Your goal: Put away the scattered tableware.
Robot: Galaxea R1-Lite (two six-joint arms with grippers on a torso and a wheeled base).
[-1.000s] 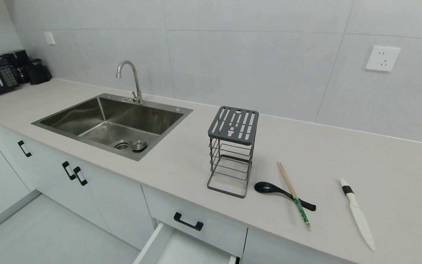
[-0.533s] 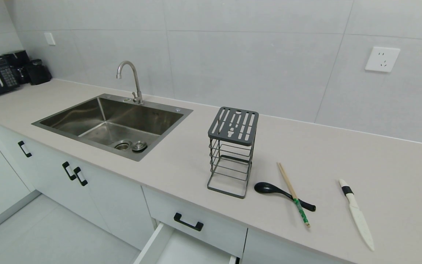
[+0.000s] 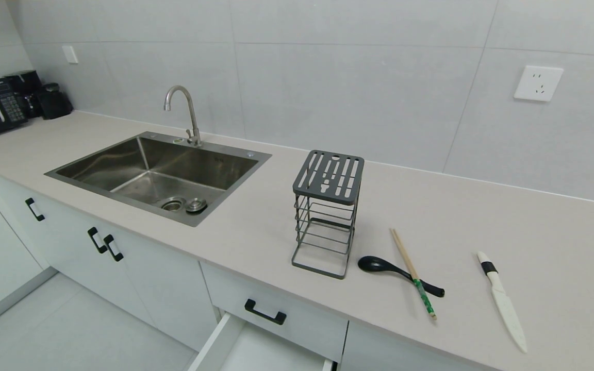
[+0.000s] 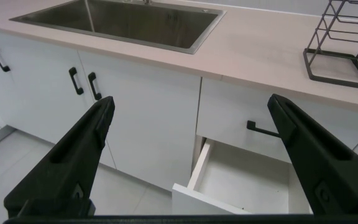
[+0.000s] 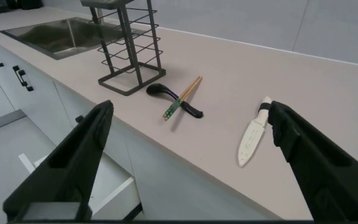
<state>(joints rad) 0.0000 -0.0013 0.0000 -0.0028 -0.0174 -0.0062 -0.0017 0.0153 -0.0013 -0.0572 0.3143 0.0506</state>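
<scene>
**Inspector:** State of both claws?

**Assessor:** The left gripper (image 4: 189, 106) is spread wide with nothing between its jaws. It hangs in front of the cabinets, facing the open drawer (image 4: 241, 186). The right gripper (image 5: 191, 111) is equally wide and equally empty, and sits off the front edge of the counter (image 5: 328, 81).

**Inspector:** Location of the tableware?

**Assessor:** All of it lies on the counter, to the right of the wire rack (image 3: 329, 175). The black spoon (image 3: 374, 264) lies near the rack's foot. The chopsticks (image 3: 403, 252) lie across the spoon's handle, touching it. The white knife (image 3: 503, 301) lies apart, farther right, with its blade pointing toward the front edge. Nothing has been put away yet.

**Inspector:** Hazards?

**Assessor:** Four, in my judgement.
- **Crossed items:** the chopsticks rest on the spoon's handle, so lifting either one first is likely to roll or flick the other.
- **Knife:** it lies flat and thin near the edge. A pinch that misses could skid it off the counter (the blade would lead).
- **Rack slots:** the slots in the rack's top plate look narrow. An item lowered at a tilt could catch, and the light frame might tip.
- **Open drawer:** it stands out beneath the counter edge, so an arm rising from below could strike it.
</scene>
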